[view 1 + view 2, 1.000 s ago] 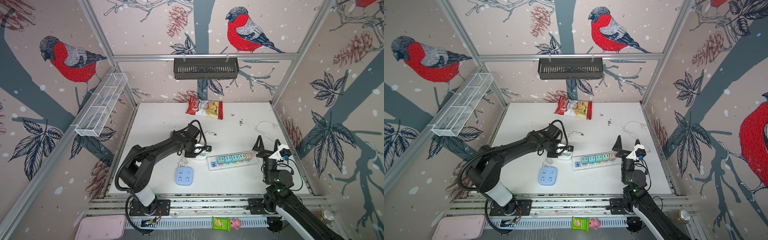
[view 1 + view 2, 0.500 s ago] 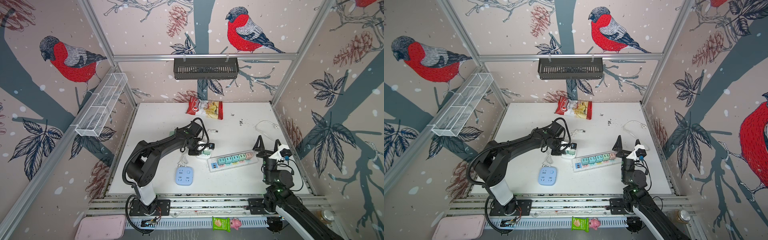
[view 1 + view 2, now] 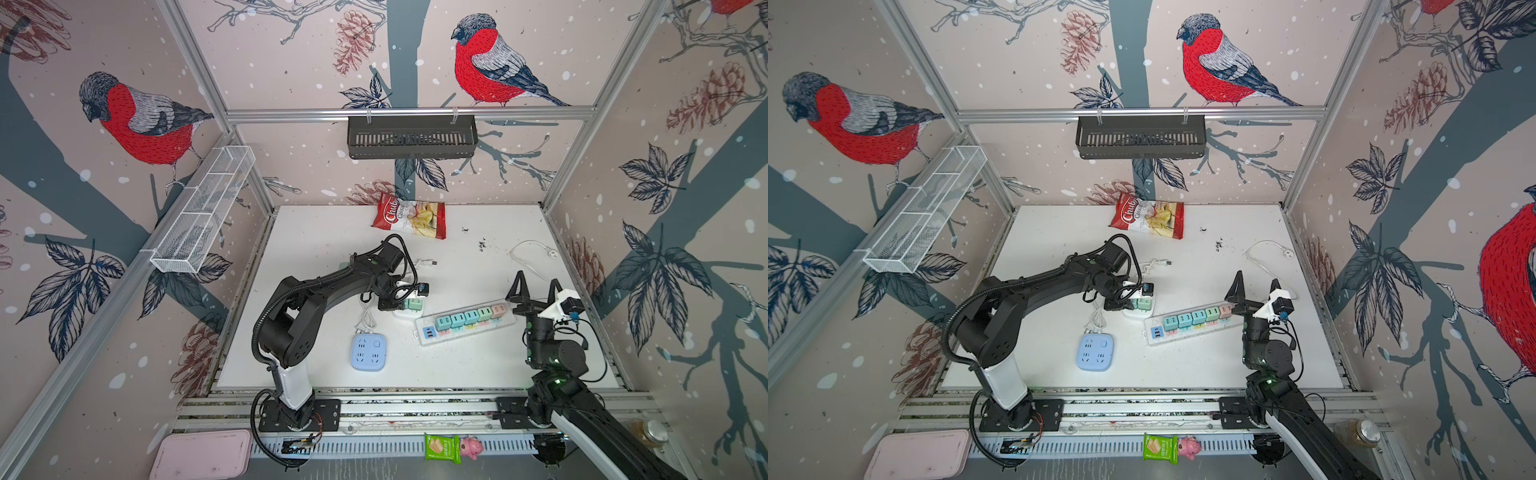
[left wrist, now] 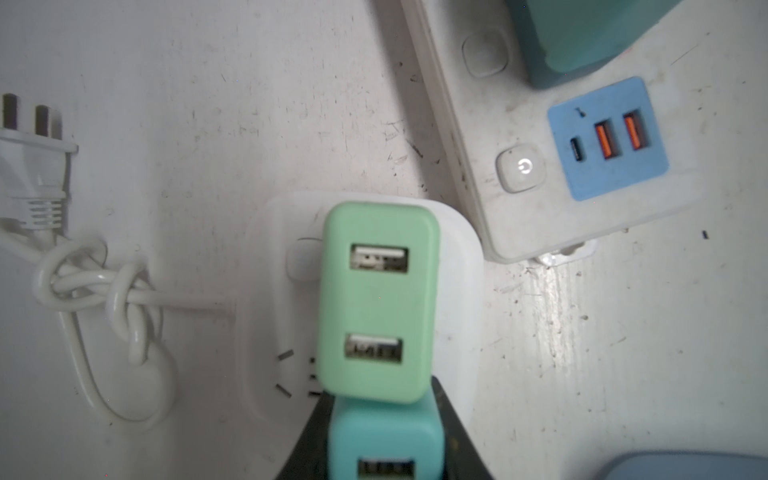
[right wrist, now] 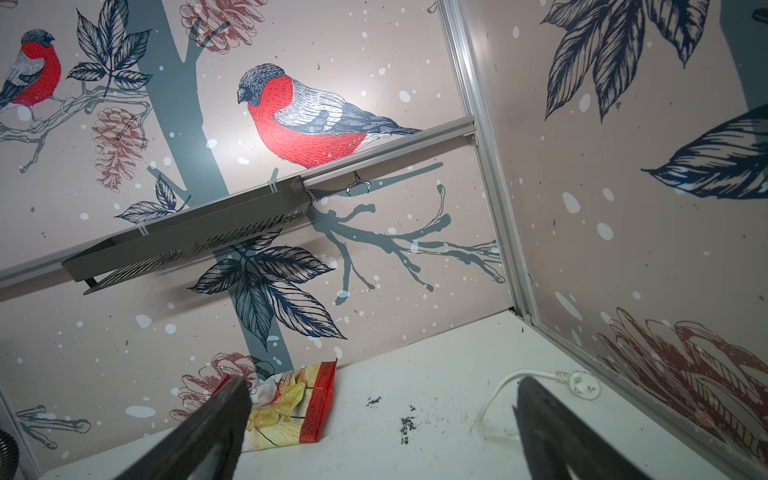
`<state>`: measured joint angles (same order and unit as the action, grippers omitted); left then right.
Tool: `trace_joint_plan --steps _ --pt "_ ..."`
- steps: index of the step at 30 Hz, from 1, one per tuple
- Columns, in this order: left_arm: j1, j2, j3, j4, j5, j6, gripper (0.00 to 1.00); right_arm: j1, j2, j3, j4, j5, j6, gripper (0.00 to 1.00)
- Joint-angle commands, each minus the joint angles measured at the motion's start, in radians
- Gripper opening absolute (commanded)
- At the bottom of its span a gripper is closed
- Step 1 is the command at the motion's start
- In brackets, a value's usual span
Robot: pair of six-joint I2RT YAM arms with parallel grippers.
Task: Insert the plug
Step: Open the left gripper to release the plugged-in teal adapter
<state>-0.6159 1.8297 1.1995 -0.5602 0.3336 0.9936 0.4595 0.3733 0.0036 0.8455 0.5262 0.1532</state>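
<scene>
Teal plastic fills the lower middle of the left wrist frame: the teal charger [image 4: 386, 444], the plug to be seated, is clamped between the dark fingers [image 4: 457, 440] of the left gripper [image 4: 380, 415], which press on its two flat sides. Just beyond it a mint charger [image 4: 378, 307] stands plugged into the white socket block [image 4: 457, 299]. The teal one butts against it over the block's lower end (its prongs are hidden, so I cannot tell whether they are in). It looks light, rigid and smooth-sided, so I judge it apt to slip or tilt. The side faces seem the right hold, with a straight push, though the block may slide. Farther, at upper right, lies the long power strip [image 4: 519, 216]. In a top view the right gripper [image 3: 537, 282] stands at the strip's right end, jaws wide apart and empty, pointing up. The chip bag [image 3: 409, 220] lies by the back wall.
</scene>
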Motion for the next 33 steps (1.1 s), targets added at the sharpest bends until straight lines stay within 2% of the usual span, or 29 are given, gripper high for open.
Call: trace_joint_plan --steps 1,3,5,7,9,10,11,15,18,22,23,25,27,29,31,33 --pt "0.016 0.034 -0.007 -0.18 -0.09 -0.031 0.0 0.0 -0.002 -0.13 0.007 0.013 0.008 1.0" --pt "0.018 0.03 0.001 -0.179 -0.085 -0.036 0.03 -0.002 -0.001 -0.129 0.006 0.014 0.009 1.0" --pt "0.018 0.021 0.001 -0.164 -0.074 -0.041 0.2 -0.002 -0.002 -0.13 0.005 0.008 0.009 1.0" --pt "0.018 0.012 0.003 -0.158 -0.063 -0.044 0.29 -0.003 0.002 -0.13 0.01 0.011 0.011 1.0" --pt "0.017 0.002 0.004 -0.144 -0.062 -0.048 0.52 -0.004 0.005 -0.129 0.009 0.014 0.013 1.0" --pt "0.016 -0.004 0.005 -0.139 -0.056 -0.048 0.85 -0.004 0.006 -0.129 0.011 0.011 0.012 1.0" --pt "0.016 -0.011 0.008 -0.135 -0.042 -0.047 0.97 -0.003 0.005 -0.129 0.011 0.005 0.01 1.0" --pt "0.012 -0.045 0.039 -0.138 0.024 -0.056 0.98 -0.005 0.023 -0.114 0.008 0.027 0.023 1.0" --pt "-0.003 -0.098 0.04 -0.106 0.039 -0.075 0.97 -0.007 0.033 -0.064 -0.06 0.021 0.058 1.0" --pt "-0.008 -0.203 0.033 -0.006 0.036 -0.173 0.98 -0.007 0.035 0.017 -0.178 0.003 0.114 1.0" --pt "-0.008 -0.248 0.024 0.046 0.027 -0.229 0.98 -0.008 0.036 0.04 -0.213 -0.011 0.132 1.0" --pt "-0.007 -0.342 -0.007 0.204 -0.068 -0.42 0.98 -0.007 0.041 0.078 -0.245 -0.049 0.159 1.0" --pt "-0.007 -0.444 -0.027 0.358 -0.307 -0.704 0.98 -0.006 0.056 0.129 -0.283 -0.111 0.193 1.0" --pt "0.001 -0.544 -0.068 0.463 -0.477 -0.916 0.98 -0.005 0.079 0.174 -0.305 -0.193 0.226 1.0" --pt "0.025 -0.641 -0.135 0.539 -0.522 -1.076 0.98 -0.004 0.103 0.211 -0.318 -0.3 0.251 1.0" --pt "0.055 -0.713 -0.177 0.548 -0.535 -1.192 0.98 -0.001 0.129 0.239 -0.318 -0.453 0.257 1.0"
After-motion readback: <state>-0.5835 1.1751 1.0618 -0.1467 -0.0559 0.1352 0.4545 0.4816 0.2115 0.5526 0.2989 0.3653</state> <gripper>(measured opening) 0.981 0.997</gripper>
